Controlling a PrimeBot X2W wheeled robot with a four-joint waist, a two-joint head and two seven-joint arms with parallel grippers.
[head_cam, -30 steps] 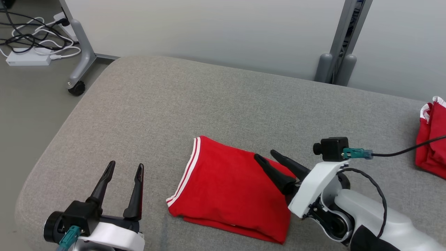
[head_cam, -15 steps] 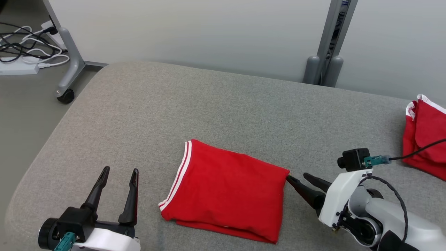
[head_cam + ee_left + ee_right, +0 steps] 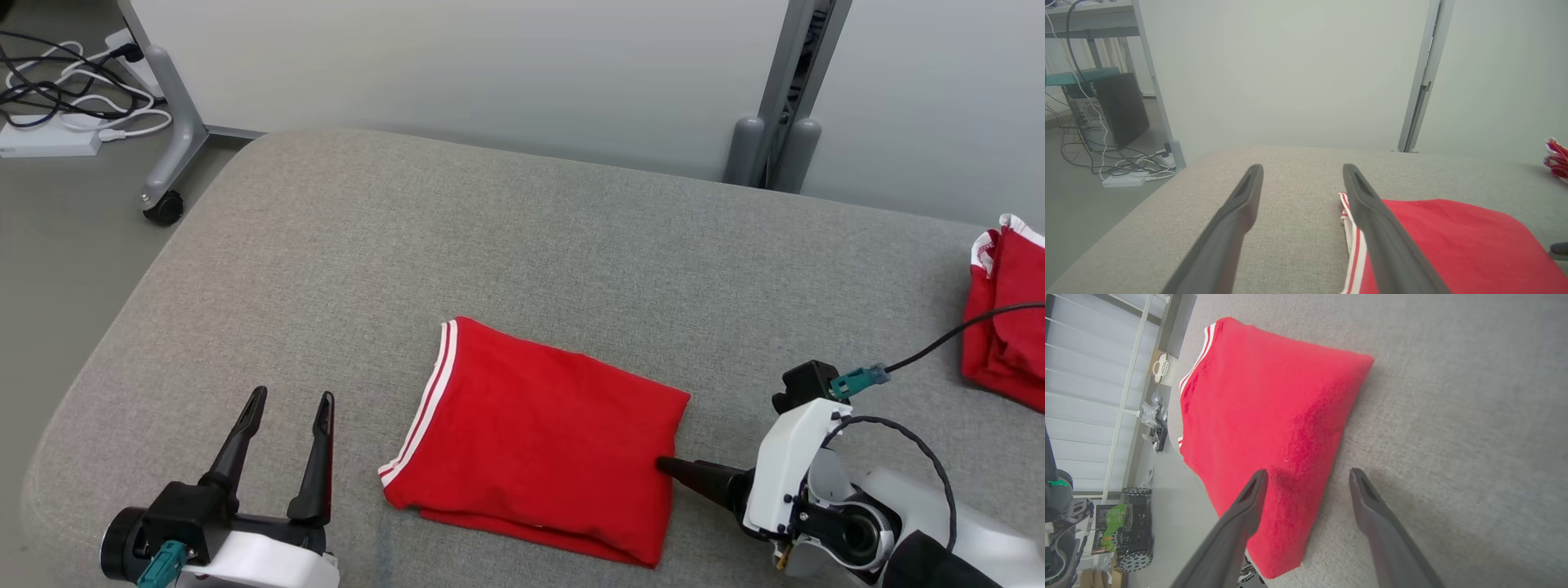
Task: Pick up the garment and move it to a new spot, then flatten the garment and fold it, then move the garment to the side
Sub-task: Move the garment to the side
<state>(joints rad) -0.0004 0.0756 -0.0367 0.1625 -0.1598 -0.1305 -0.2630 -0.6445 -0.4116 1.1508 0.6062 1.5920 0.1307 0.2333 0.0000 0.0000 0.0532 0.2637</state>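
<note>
Red folded garment [image 3: 539,445] lies on the grey bench [image 3: 490,245] in my head view, its white-striped hem on its left side; my left tool [image 3: 293,395] stands left of it, fingers spread and empty; my right tool [image 3: 665,467] points at its right edge; another red cloth [image 3: 1008,310] sits well apart to its right. Left wrist view: spread fingers, the striped hem behind one. Right wrist view: fingers spread, one over the garment's edge, the other over bare bench.

grey bench [image 3: 367,245]: folded red garment [image 3: 539,441] centre, red bundle [image 3: 1008,327] right.
</note>
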